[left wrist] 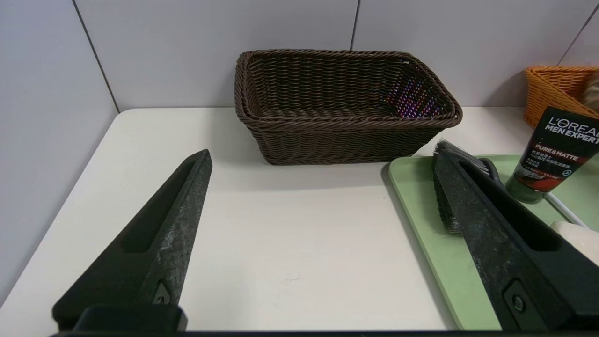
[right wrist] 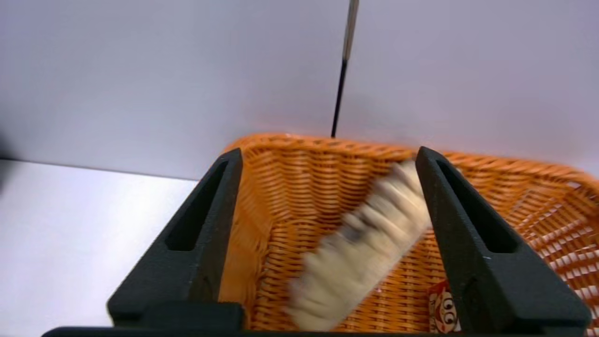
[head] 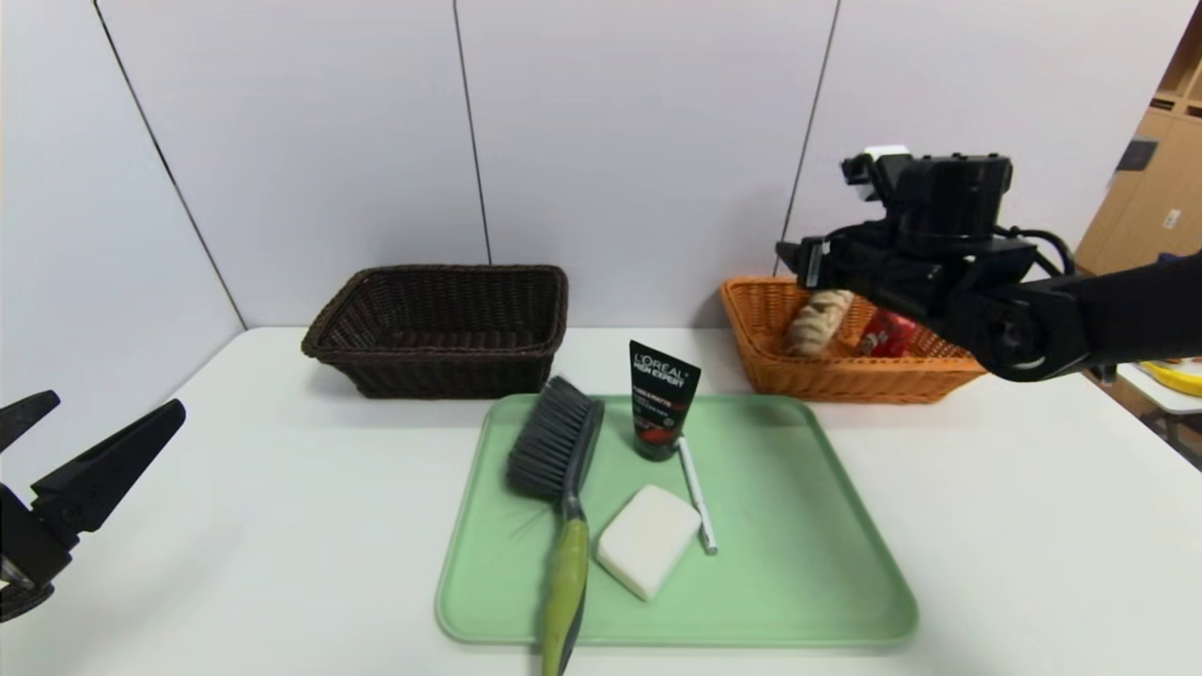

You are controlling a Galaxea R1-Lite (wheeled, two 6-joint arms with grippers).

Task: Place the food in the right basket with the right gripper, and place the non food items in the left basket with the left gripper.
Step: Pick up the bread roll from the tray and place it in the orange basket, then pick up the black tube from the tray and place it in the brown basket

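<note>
My right hand (right wrist: 327, 187) hung open above the orange basket (right wrist: 290, 196), bread (right wrist: 360, 248) below it; my left hand (left wrist: 323, 196) waited open, brush (left wrist: 449, 187) nearest.

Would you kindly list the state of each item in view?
Brown basket: empty.
Orange basket: holds bread and red packet.
Tube: upright on tray.
Brush, soap, pen: lying on tray.
Left gripper: open, empty.
Right gripper: open above orange basket.

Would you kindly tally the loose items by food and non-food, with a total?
Food: 2, bread and red packet, in the orange basket.
Non-food: 4, brush, tube, pen, soap, on the tray.
Total: 6
</note>
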